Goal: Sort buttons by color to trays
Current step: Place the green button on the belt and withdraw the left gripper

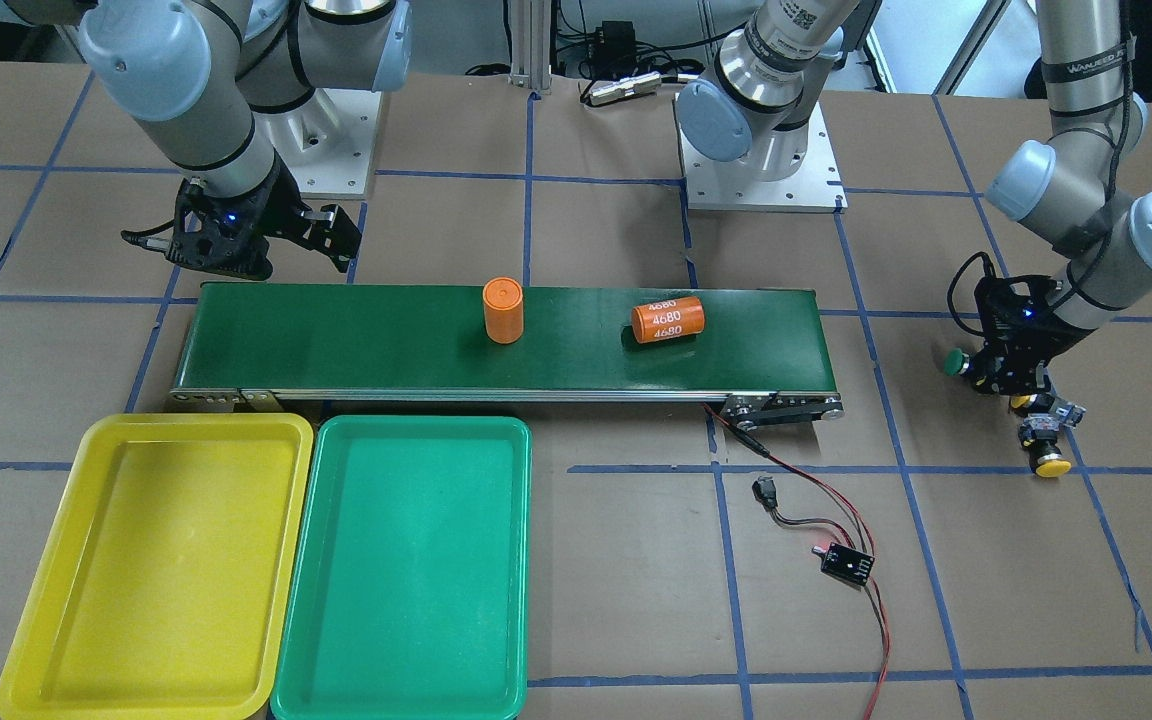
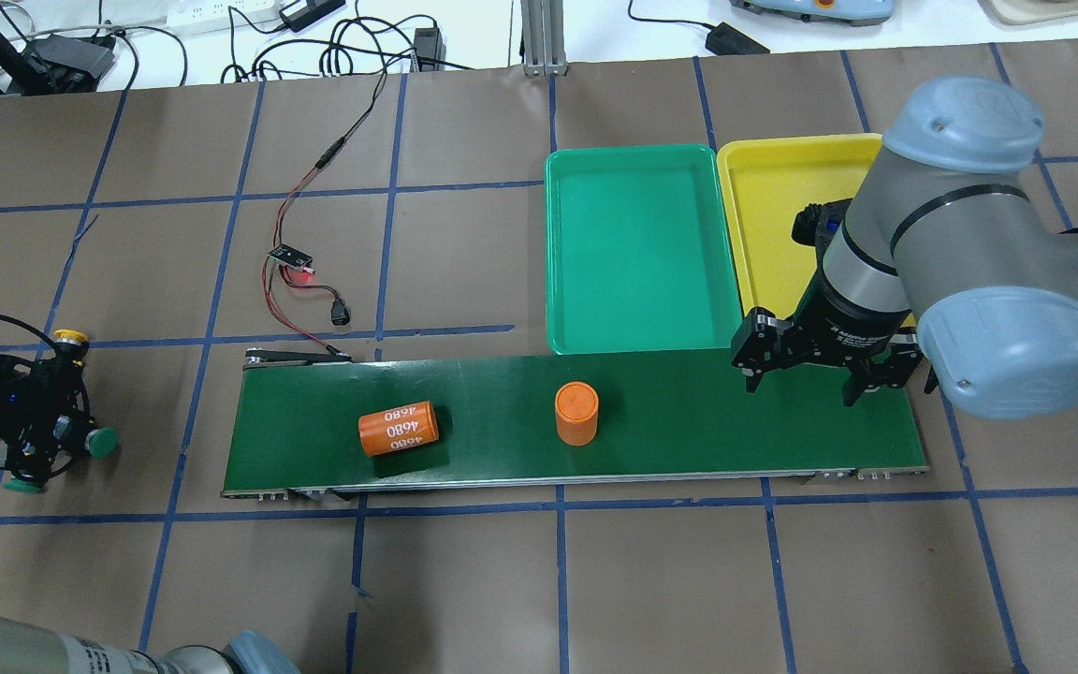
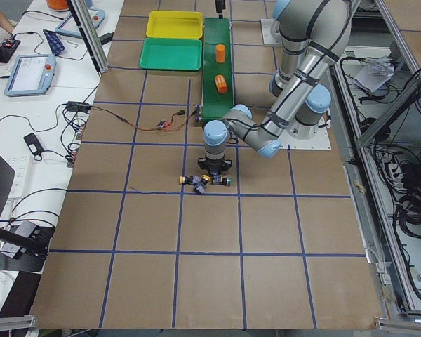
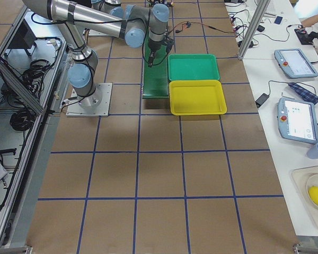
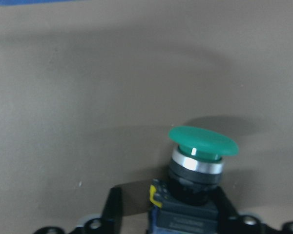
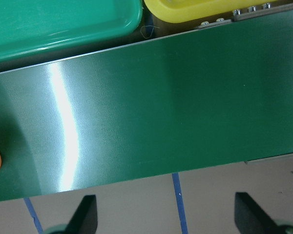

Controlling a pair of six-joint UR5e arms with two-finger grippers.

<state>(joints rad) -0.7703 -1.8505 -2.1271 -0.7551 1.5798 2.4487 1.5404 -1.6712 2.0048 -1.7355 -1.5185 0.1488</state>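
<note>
My left gripper (image 1: 1014, 385) is down at the table among the buttons, off the belt's end. In the left wrist view a green-capped button (image 5: 202, 141) lies between its fingers, with a gap beside one finger. This green cap (image 2: 101, 442) sticks out of the gripper. A yellow-capped button (image 1: 1049, 462) lies just beyond it, a second yellow cap (image 1: 1022, 402) peeks from under it, and a second green cap (image 2: 22, 484) lies at its near side. My right gripper (image 2: 806, 379) is open and empty over the belt's other end, next to the yellow tray (image 2: 773, 206). The green tray (image 2: 633, 243) lies beside that. Both trays are bare.
The dark-green conveyor belt (image 1: 336, 340) runs across the middle, carrying an upright orange cylinder (image 1: 503, 310) and a lying one marked 4680 (image 1: 669, 320). A small controller board with red and black wires (image 1: 846, 562) lies on the table by the belt's end near my left arm.
</note>
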